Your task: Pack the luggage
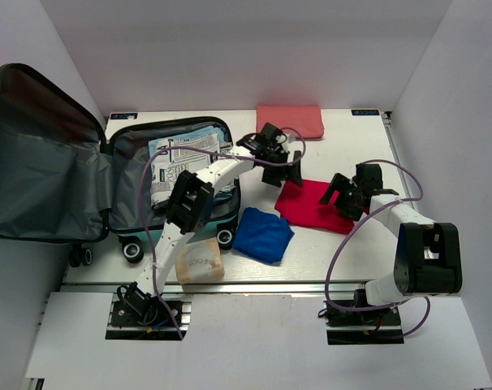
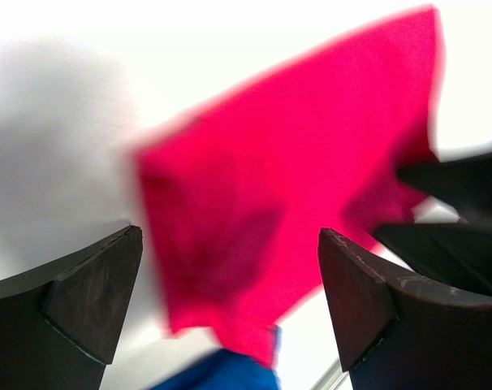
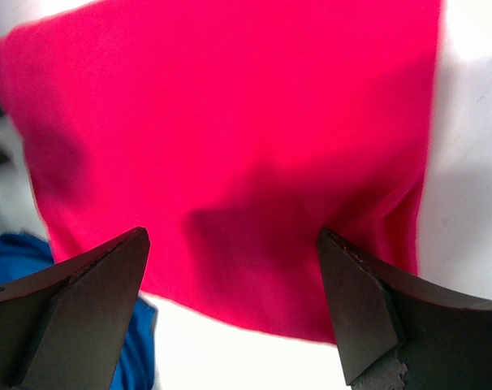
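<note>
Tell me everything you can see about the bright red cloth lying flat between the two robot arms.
The bright red cloth is a soft, matte fabric piece, folded into a rough rectangle with slightly rumpled edges. It lies flat on the white table, right of the open pink-and-teal suitcase, turned at an angle. The left gripper and right gripper are both over it with jaws open, neither pinching it. A crumpled blue cloth sits by its near-left corner; whether they touch is unclear.

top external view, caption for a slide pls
Left claw and right claw, both open, poised at opposite edges of the red cloth beside the open luggage, blue cloth nearby.
</note>
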`<state>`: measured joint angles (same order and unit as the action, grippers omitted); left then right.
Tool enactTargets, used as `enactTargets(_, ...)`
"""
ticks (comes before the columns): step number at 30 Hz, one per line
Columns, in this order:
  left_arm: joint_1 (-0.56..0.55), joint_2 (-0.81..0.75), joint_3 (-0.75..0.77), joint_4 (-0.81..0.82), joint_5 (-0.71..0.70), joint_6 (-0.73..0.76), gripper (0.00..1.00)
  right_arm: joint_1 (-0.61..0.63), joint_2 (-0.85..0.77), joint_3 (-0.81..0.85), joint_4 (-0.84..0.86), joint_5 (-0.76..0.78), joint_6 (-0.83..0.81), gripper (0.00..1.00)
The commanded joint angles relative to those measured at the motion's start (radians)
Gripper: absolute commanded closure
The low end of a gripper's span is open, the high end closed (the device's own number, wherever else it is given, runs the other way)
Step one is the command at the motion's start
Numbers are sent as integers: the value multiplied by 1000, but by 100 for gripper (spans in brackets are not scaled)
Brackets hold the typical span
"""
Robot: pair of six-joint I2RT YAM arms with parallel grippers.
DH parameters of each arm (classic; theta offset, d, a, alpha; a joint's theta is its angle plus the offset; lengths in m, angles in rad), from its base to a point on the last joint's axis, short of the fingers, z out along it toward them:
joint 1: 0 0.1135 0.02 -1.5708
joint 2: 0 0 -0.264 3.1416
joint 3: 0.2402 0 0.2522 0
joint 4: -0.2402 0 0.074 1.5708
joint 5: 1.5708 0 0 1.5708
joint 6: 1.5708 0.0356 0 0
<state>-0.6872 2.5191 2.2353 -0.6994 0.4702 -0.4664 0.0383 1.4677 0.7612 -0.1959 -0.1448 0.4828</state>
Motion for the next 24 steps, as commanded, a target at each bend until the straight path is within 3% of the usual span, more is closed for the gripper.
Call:
enactTargets(1, 34, -46, -9, 17, -79, 34, 2, 9, -44, 9, -33, 0, 11, 11)
enactTargets(8, 34, -203, -126, -8, -158, 109, 2, 2, -40, 153, -146, 126, 3, 11)
enactTargets(15, 23, -146, -118, -91, -117, 189, 2, -26, -15, 133, -234, 284, 43, 11)
enactTargets(24, -18, -71, -155, -23, -21, 147, 2, -103, 63, 51, -125, 205, 10, 11)
